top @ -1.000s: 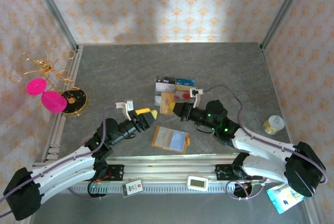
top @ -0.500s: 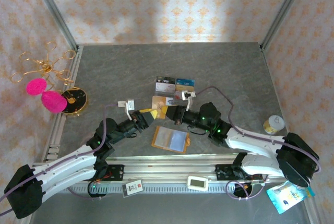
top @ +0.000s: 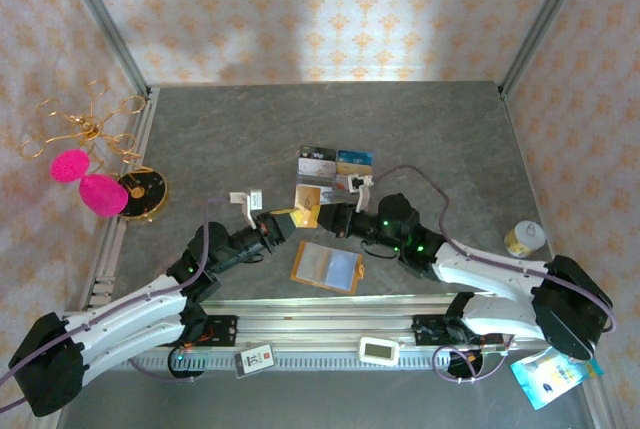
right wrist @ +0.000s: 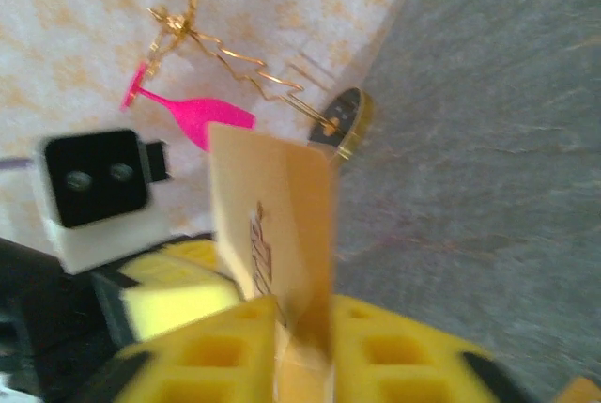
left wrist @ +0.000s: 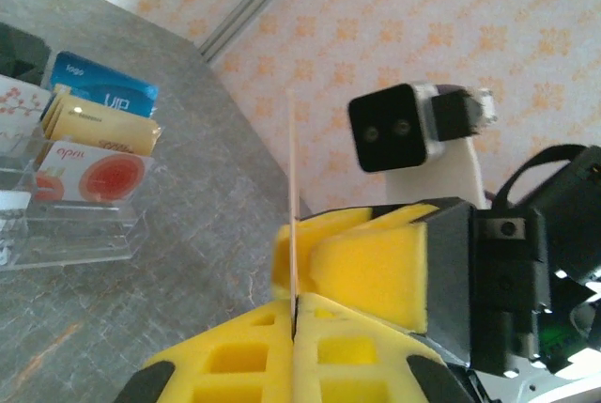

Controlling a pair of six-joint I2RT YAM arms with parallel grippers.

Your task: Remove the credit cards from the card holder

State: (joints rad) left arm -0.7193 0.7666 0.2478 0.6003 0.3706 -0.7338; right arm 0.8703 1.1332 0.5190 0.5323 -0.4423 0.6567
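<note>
Closest to the arm bases, an orange card holder [top: 327, 267], spread open and flat on the grey table [top: 220, 139], pale inside up. Just beyond the card holder, a gold card [top: 306, 216] raised off the table between two grippers. Beyond and left of the card holder, the left gripper [top: 290, 220], yellow pads clenched on the card's edge. Beyond and right, the right gripper [top: 329, 217], fingers either side of the same card; opening to release it. Farther beyond the card holder, a clear tray [left wrist: 84, 234] with other cards [top: 336, 162] standing in it.
</note>
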